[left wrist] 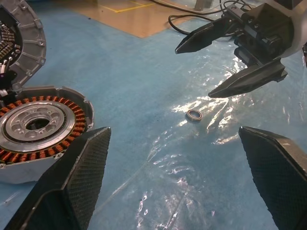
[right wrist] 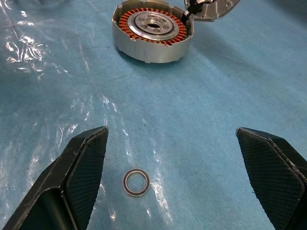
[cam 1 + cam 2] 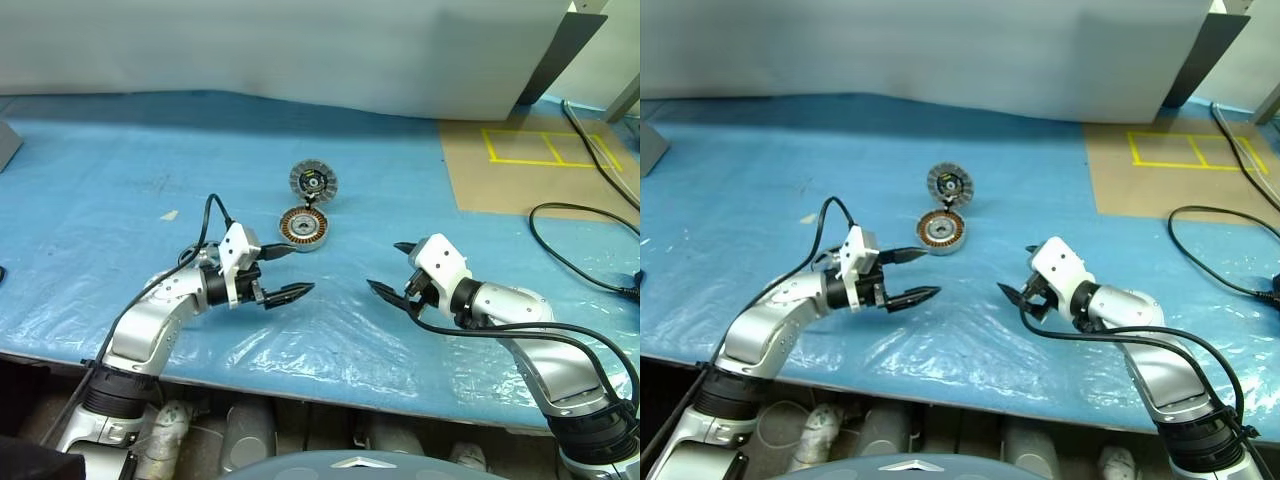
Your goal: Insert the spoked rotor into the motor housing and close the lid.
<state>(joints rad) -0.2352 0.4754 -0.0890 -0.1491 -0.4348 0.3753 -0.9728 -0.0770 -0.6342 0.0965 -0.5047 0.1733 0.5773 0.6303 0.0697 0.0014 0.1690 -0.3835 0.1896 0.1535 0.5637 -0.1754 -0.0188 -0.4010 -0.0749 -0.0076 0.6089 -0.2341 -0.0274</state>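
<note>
Shallow round silver-grey motor housing (image 3: 303, 228) with copper-brown windings sits just beyond the left gripper (image 3: 284, 274), segmented grey disc lid (image 3: 313, 181) propped at its far rim. Small dark metal ring (image 2: 136, 182) lies between both released, empty grippers; right gripper (image 3: 392, 268) faces left.

No words, numbers, labels or brand names can be read on anything in these views. The one painted sign is a set of yellow tape rectangles (image 3: 548, 148), two boxes side by side, on the brown board (image 3: 520, 185) at the far right of the table; they carry no writing.
</note>
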